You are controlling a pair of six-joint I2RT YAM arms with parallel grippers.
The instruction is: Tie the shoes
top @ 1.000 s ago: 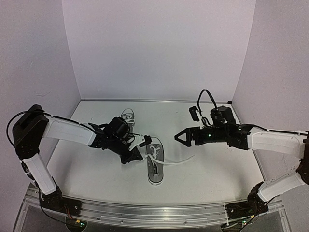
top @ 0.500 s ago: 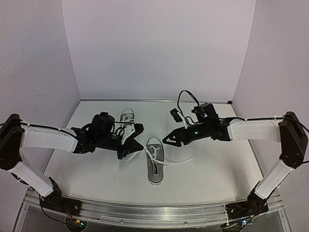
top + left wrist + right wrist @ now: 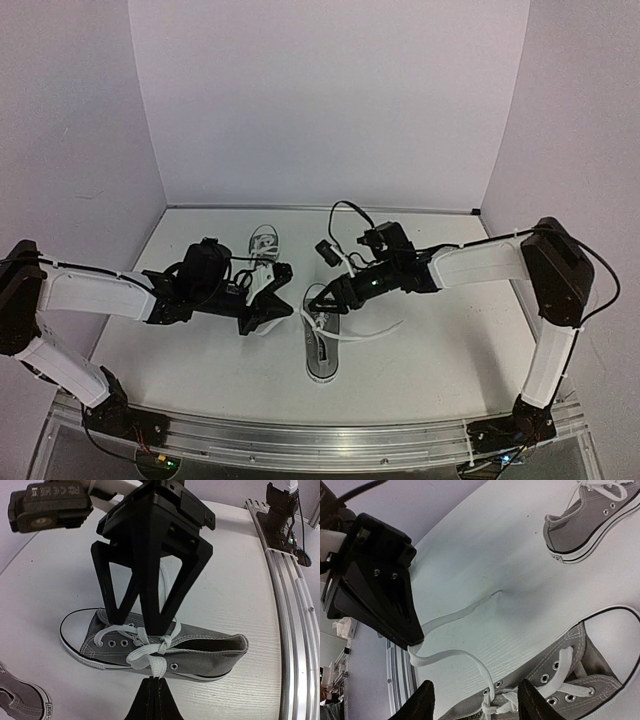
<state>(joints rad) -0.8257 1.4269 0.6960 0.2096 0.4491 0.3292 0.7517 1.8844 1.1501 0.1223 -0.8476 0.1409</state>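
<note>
Two grey canvas shoes with white laces lie on the white table: the near shoe [image 3: 320,352] [image 3: 210,652] [image 3: 580,677] in the middle, the far shoe [image 3: 263,240] [image 3: 585,525] behind it. My left gripper [image 3: 283,310] [image 3: 153,686] sits just left of the near shoe, shut on a white lace loop [image 3: 158,666] coming from its knot. My right gripper [image 3: 322,302] [image 3: 475,702] hangs over the same shoe's laces. It is open, its fingers [image 3: 150,580] standing either side of the knot [image 3: 495,709] without closing on it.
A loose lace end [image 3: 378,328] [image 3: 465,612] trails over the table to the right of the near shoe. An aluminium rail [image 3: 320,440] [image 3: 292,610] runs along the table's near edge. White walls close in the back and both sides.
My right arm has swung left from open table to above the near shoe's laces, and its jaws have narrowed. My left gripper has shifted slightly left, still gripping the lace.
</note>
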